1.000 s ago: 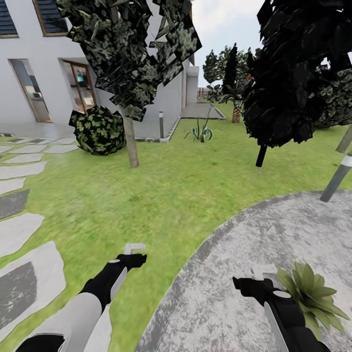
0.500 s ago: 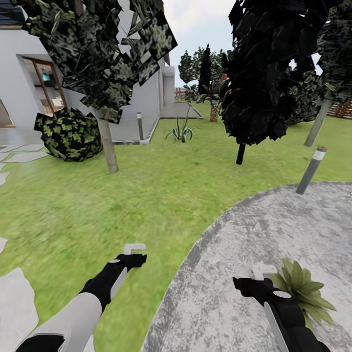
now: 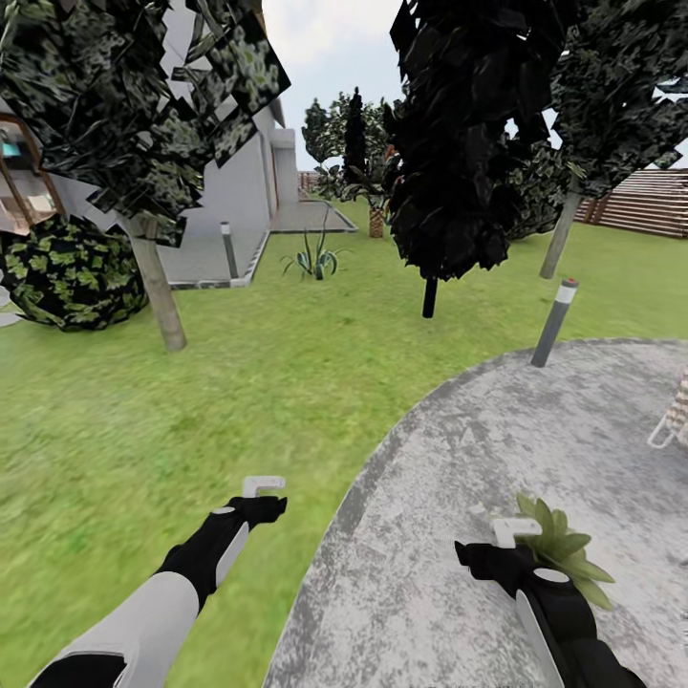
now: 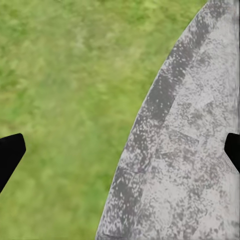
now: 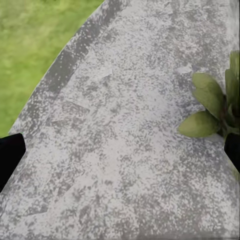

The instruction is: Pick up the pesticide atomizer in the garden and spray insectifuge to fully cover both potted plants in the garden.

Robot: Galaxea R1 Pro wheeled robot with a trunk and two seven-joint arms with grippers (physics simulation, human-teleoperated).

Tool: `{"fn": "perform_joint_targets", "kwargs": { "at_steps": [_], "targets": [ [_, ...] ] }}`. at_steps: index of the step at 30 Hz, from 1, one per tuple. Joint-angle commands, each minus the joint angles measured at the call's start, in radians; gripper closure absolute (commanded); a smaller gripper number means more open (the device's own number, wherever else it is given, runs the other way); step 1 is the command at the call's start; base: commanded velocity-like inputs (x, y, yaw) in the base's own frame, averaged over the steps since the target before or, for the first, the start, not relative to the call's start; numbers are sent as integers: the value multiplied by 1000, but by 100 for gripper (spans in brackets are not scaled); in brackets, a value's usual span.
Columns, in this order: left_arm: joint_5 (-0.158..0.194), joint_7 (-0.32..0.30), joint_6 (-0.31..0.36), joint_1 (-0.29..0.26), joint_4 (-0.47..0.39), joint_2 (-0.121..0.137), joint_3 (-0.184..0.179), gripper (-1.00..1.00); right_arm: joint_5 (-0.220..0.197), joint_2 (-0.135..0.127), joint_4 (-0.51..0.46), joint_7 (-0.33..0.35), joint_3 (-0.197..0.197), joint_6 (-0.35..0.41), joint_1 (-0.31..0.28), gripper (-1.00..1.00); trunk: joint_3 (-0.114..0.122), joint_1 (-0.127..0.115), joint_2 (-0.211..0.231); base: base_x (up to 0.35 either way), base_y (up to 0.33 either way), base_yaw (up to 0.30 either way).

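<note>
Grassy garden [image 3: 287, 382] beside grey paved patio [image 3: 535, 430]. Left gripper [image 3: 263, 485] over grass, right gripper [image 3: 516, 527] over patio, both spread wide, empty. Potted plant [image 3: 559, 549] just beside right gripper.

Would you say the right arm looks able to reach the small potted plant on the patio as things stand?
Probably yes. The potted plant sits on the grey patio right beside the open, empty right gripper, and its leaves show beside the fingertip in the right wrist view. Nothing stands between them.
</note>
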Motion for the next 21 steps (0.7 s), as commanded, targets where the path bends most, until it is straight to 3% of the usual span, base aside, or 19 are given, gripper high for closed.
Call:
{"fn": "perform_joint_targets", "kwargs": {
  "at_steps": [1, 15, 21],
  "targets": [
    [0, -1, 6, 0, -2, -1, -1, -100, -1, 0, -1, 0, 0, 5, -1, -100, -1, 0, 0, 28, 0, -269],
    [1, -2, 6, 0, -2, -1, -13, -100, -1, 0, -2, 0, -1, 5, 0, -100, -1, 0, 0, 4, 0, -270],
    [1, -2, 6, 0, -2, 1, -11, -100, -3, 0, -3, 1, -10, 5, -1, -100, -20, 23, -42, 0, 0, -270]
  ]
}}
